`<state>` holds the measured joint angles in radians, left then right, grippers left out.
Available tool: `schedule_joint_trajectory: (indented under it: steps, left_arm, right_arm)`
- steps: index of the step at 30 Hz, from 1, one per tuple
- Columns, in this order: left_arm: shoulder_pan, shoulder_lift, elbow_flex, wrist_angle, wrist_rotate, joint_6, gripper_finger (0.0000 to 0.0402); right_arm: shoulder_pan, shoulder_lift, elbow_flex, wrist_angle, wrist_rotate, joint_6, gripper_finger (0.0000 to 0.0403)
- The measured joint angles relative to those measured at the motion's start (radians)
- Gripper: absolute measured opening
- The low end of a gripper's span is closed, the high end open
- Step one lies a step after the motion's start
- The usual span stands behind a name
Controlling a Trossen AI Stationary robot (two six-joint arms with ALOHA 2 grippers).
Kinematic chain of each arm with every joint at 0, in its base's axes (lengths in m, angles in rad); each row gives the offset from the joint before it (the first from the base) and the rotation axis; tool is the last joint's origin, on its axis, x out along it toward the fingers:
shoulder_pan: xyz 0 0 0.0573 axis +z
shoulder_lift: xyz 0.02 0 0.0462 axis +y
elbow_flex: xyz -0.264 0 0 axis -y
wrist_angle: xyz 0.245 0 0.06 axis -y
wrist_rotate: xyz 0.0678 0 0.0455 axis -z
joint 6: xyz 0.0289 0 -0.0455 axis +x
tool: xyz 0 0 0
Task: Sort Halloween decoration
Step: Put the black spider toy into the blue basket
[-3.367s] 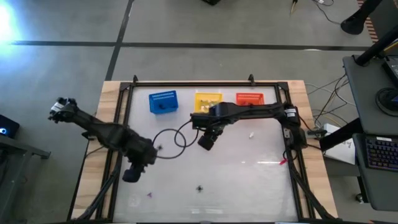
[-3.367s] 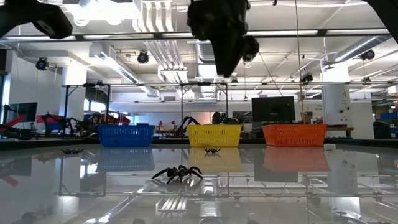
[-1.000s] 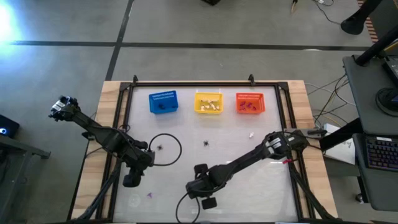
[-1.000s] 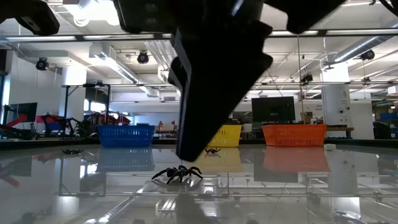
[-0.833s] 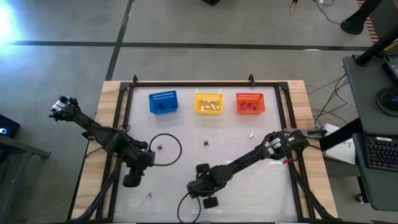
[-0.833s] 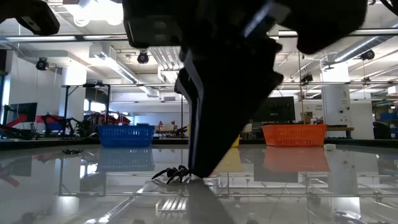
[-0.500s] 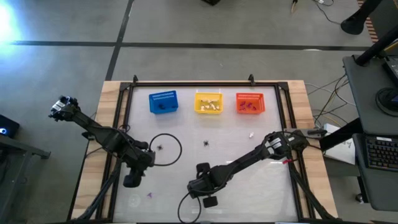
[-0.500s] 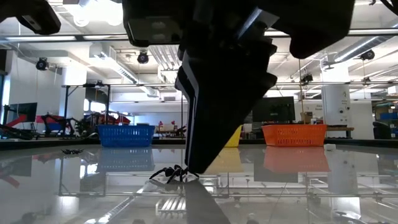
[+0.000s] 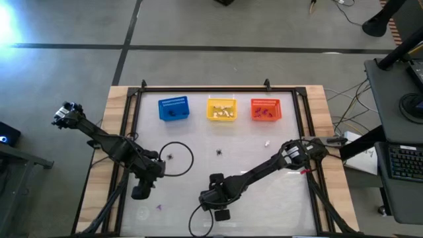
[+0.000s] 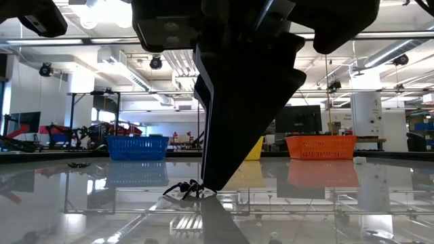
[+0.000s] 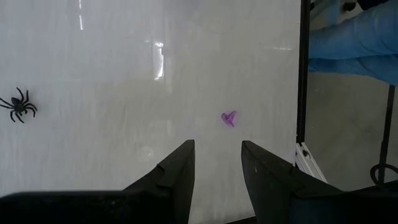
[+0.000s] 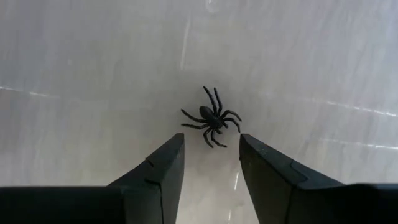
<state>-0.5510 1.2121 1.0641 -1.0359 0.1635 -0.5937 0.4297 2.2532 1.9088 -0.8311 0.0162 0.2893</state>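
Left gripper [image 11: 217, 165]: parted, empty, hovering near purple trinket [image 11: 229, 118]. Right gripper [image 12: 211, 158]: spread, low over table [image 9: 277, 188], black spider [image 12: 212, 119] just beyond fingertips, not between them. Risk: closing now pinches air or flicks spider away.

Two dark robot arms, matte black all over.
Left arm [image 9: 109, 147]: chunky black links, pale grey fitting w/ small knobs at its outer end, thin black cable looping off it in a ring. Right arm [image 9: 264, 168]: slim black link, blocky joints, a small white mark near the base. Each end effector [image 12: 210, 163] has two flat black wedge fingers [image 11: 176, 180], smooth, tapering to the tips.
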Motion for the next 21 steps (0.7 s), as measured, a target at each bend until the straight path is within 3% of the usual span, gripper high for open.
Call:
schedule_joint_trajectory:
  steps: [21]
  left_arm:
    - [0.000,0.000,0.000,0.005,-0.027,0.001,0.0114]
  right_arm:
    - [-0.010,0.025,-0.004,0.087,-0.020,0.005,0.0155]
